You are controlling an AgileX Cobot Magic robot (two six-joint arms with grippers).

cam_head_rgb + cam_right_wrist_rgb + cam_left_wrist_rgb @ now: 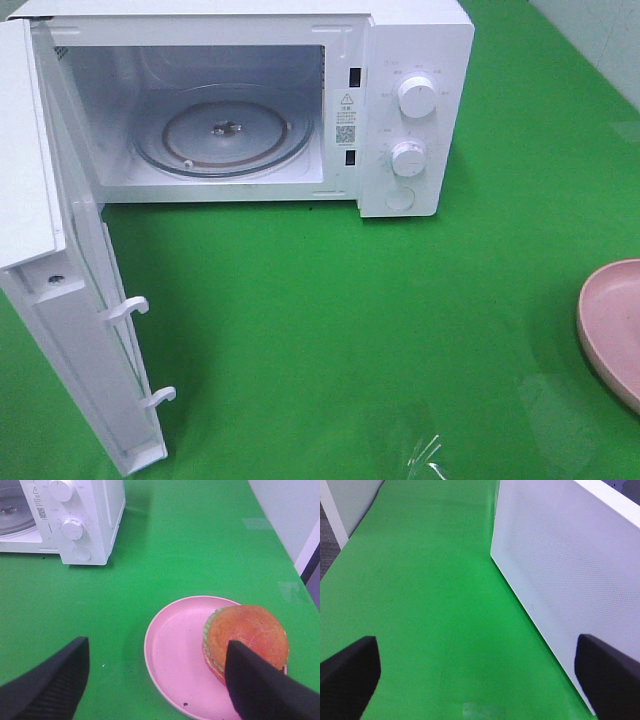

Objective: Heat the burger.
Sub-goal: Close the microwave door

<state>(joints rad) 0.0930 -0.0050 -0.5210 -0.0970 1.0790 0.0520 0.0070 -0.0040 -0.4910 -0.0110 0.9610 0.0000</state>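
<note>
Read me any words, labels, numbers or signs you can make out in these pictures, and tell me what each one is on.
No text is clear enough to quote.
Microwave door frame sticker: a warning triangle and a QR code; its print is too small to read.
Upper knob and lower knob: the small markings around them are blurred.
Pink plate and burger: no writing.

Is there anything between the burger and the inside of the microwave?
Nothing visible. The microwave door is swung open, its glass turntable is bare, and only green table lies between it and the burger on its pink plate.
</note>
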